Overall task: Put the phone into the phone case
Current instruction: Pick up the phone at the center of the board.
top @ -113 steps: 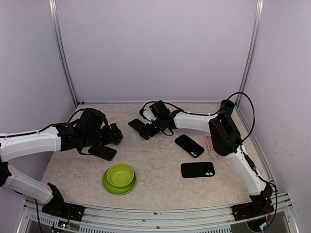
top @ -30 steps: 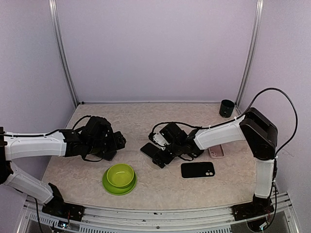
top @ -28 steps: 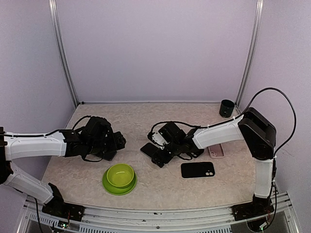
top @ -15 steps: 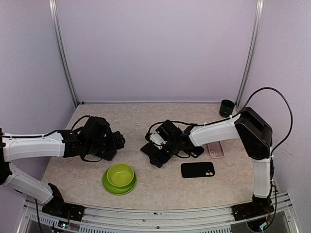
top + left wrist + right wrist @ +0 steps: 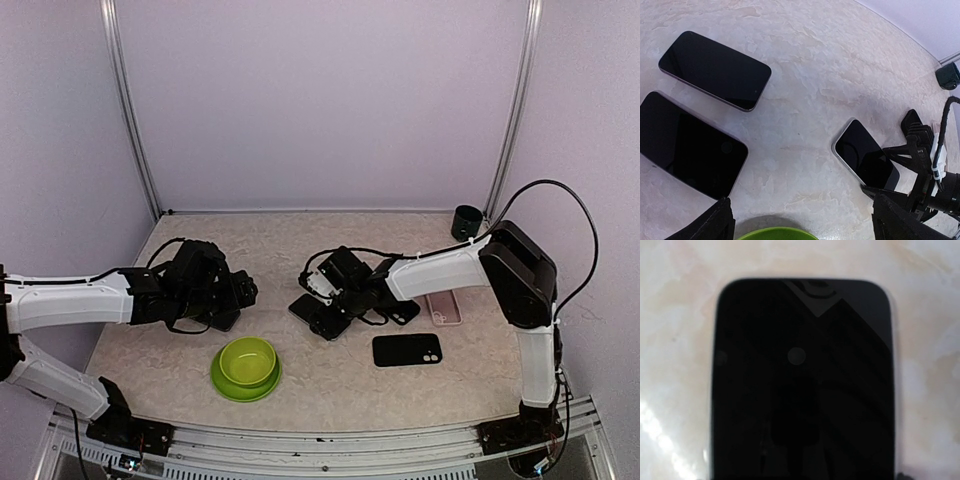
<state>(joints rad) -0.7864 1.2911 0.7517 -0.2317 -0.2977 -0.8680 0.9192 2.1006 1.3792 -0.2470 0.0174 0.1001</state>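
the phone (image 5: 866, 157) lies lower right in the left wrist view, lengthwise between the spread right fingers (image 5: 913, 127); left fingers (image 5: 715, 225) open.

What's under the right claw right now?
A black phone, screen up on the table, below the open right claw. Overhead, the claw covers one end; its underside is hidden.

Black phone (image 5: 800, 380), lime-green bowl (image 5: 246, 366), beige marbled table (image 5: 330, 400), apparently pinkish case (image 5: 443, 308)

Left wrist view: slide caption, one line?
Right gripper open, straddling one dark phone; a second phone and a third phone lie flat at left.
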